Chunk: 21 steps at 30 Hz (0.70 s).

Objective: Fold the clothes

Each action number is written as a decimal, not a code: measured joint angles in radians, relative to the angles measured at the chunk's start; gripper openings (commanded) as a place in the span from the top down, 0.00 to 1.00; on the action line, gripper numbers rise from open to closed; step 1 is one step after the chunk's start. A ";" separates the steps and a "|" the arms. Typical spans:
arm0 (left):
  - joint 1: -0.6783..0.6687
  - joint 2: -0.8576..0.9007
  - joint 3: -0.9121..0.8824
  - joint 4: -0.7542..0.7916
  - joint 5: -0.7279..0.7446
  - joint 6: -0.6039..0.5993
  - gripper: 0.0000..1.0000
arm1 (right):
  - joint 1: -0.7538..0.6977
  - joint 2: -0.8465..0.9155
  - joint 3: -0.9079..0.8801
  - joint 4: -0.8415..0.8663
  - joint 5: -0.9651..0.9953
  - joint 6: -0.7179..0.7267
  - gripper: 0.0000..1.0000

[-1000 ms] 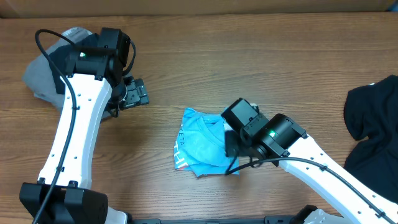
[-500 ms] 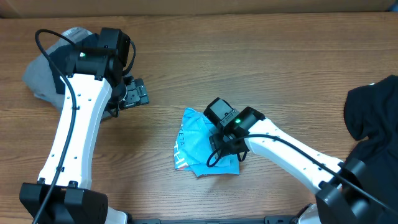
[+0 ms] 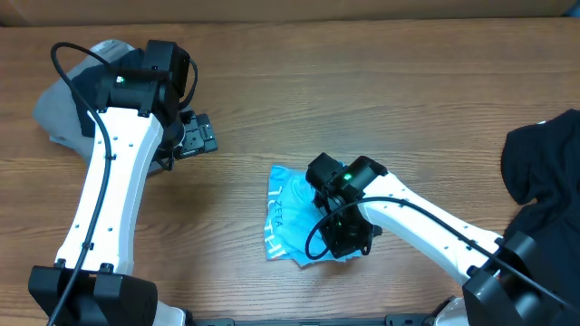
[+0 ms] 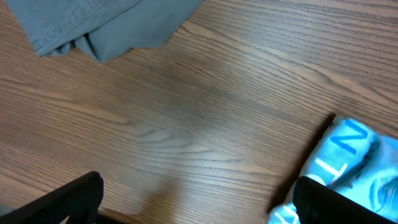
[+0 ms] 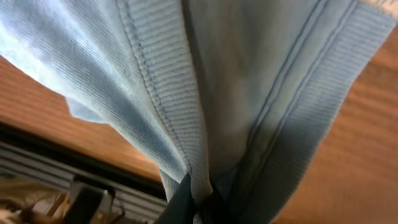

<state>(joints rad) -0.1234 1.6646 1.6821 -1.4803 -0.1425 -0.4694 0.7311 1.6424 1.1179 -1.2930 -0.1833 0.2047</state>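
Observation:
The light-blue T-shirt [image 3: 288,215] with white lettering lies bunched and partly folded in the middle of the table. My right gripper [image 3: 345,238] sits at its near right edge, shut on a fold of it. In the right wrist view the blue ribbed fabric [image 5: 205,93] fills the frame and is pinched between the jaws at the bottom. My left gripper [image 3: 196,136] hovers open over bare wood to the shirt's upper left. Its dark fingertips [image 4: 62,200] stand wide apart with nothing between them, and the blue T-shirt [image 4: 354,149] shows past the right one.
A grey garment [image 3: 59,113] lies at the far left, partly under the left arm; its hem [image 4: 93,25] shows in the left wrist view. A black garment [image 3: 544,177] is heaped at the right edge of the table.
My right gripper has moved toward the table's near edge and closed on the blue T-shirt, which has been pulled and reshaped slightly. The left arm has not moved.

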 measured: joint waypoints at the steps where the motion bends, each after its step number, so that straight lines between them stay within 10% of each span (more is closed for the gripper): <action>1: 0.000 0.000 0.000 0.000 0.000 0.000 0.00 | 0.000 -0.002 0.000 -0.007 -0.001 0.005 0.96; 13: 0.000 0.000 0.000 0.000 0.000 0.000 0.00 | 0.000 -0.003 0.000 -0.215 0.083 0.228 0.94; 15: 0.000 0.000 0.000 0.000 0.000 0.000 0.00 | 0.000 -0.003 -0.001 -0.187 0.092 0.258 0.66; 21: 0.000 0.000 0.000 0.000 0.000 0.000 0.00 | -0.006 -0.007 -0.069 -0.053 0.199 0.401 0.52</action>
<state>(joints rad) -0.1234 1.6646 1.6821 -1.4803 -0.1421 -0.4694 0.7254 1.6356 1.0489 -1.3460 0.0158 0.6052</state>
